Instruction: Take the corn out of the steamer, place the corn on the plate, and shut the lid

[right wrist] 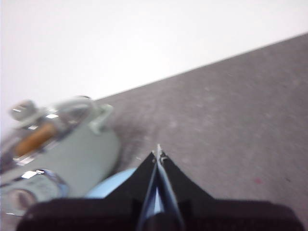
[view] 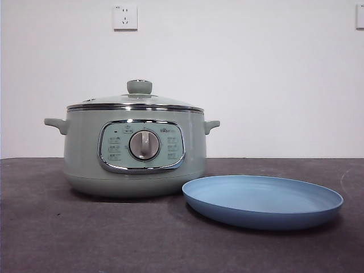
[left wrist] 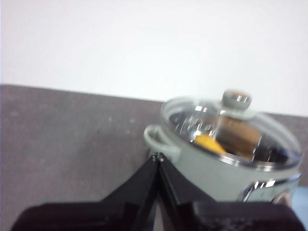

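The sage-green steamer (view: 134, 153) stands on the dark table, left of centre, with its glass lid (view: 136, 102) on and the green knob (view: 139, 87) on top. The corn (left wrist: 208, 143) shows as a yellow patch through the lid in the left wrist view; in the right wrist view the brown food beside it looks orange through the glass. The light-blue plate (view: 263, 200) lies empty to the steamer's right. My left gripper (left wrist: 158, 159) is shut, back from the steamer's side handle (left wrist: 161, 141). My right gripper (right wrist: 158, 155) is shut, back from the plate.
A white wall with a socket (view: 125, 17) stands behind the table. The dark grey table top (view: 57, 227) stretches in front of and beside the steamer. No arm shows in the front view.
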You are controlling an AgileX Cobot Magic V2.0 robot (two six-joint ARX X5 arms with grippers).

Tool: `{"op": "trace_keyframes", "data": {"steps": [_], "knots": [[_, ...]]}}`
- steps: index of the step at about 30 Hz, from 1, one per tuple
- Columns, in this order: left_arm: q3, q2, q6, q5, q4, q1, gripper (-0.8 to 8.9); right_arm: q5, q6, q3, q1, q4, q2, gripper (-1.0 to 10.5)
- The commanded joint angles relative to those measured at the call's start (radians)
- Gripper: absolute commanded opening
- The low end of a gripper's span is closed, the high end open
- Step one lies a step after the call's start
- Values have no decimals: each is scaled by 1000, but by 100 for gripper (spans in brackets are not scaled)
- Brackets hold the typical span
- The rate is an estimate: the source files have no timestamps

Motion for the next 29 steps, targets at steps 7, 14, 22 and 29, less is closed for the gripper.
{"op": "trace_keyframes", "data": {"steps": [7,14,22,29], "knots": [[269,195,-5,148,-127,2,-7,-159,-61,282,-1,-34,240,-12],[496,381,29,348,-238,2,-7,-348,-244,602,-1,-323,499,-11],[730,540,175,390,-516,2,-7,-446,-389,894,17,-611,721,-11],[834,602,237,389,-664,2,-7,-444,-465,1000,54,-740,809,-11]]}}
